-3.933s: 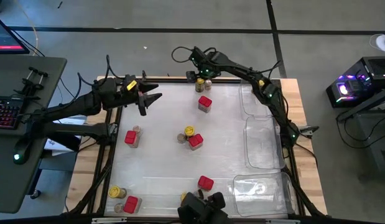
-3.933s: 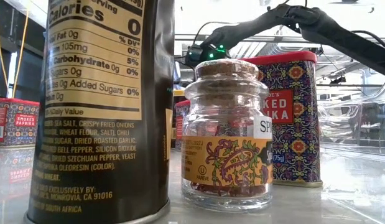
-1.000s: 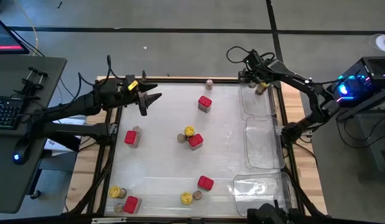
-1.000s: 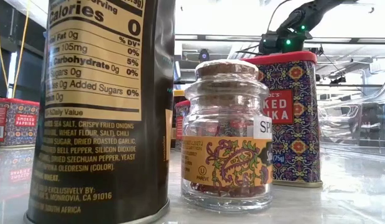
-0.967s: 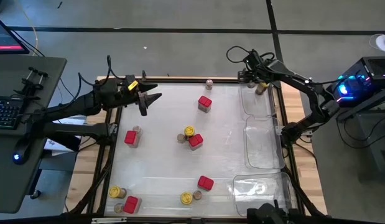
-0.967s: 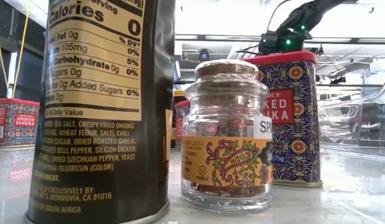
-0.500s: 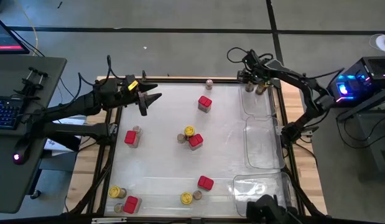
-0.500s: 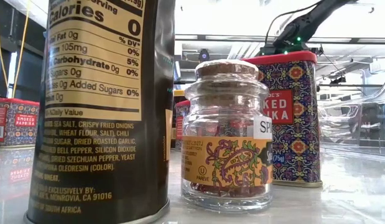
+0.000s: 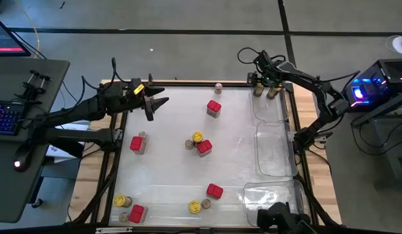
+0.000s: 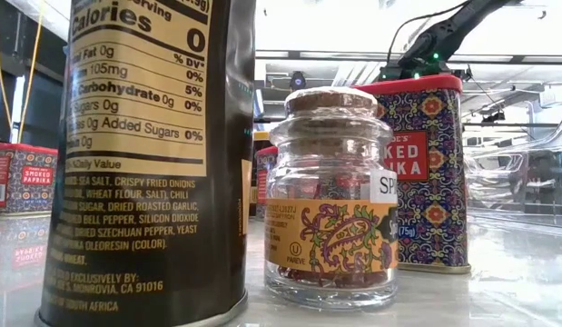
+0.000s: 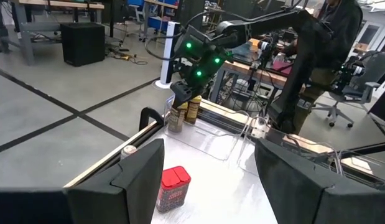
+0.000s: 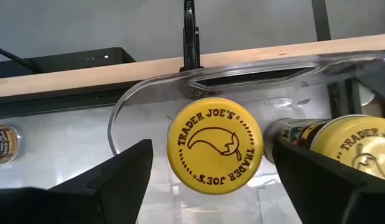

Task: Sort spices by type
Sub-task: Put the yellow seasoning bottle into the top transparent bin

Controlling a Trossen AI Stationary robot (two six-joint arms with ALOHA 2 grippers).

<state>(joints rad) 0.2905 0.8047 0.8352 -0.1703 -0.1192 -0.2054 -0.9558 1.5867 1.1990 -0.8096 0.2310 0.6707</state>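
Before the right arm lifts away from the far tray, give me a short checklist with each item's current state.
1. Right hand open around the yellow-lid jar: ok.
2. Jar inside the far clear tray: ok.
3. Jar upright, lid facing up: ok.
4. Second yellow-lid jar beside it, same tray: ok.
5. Fingers clear of the jar's sides: cannot tell.
6. Left hand parked open, away over the table's far left: ok.
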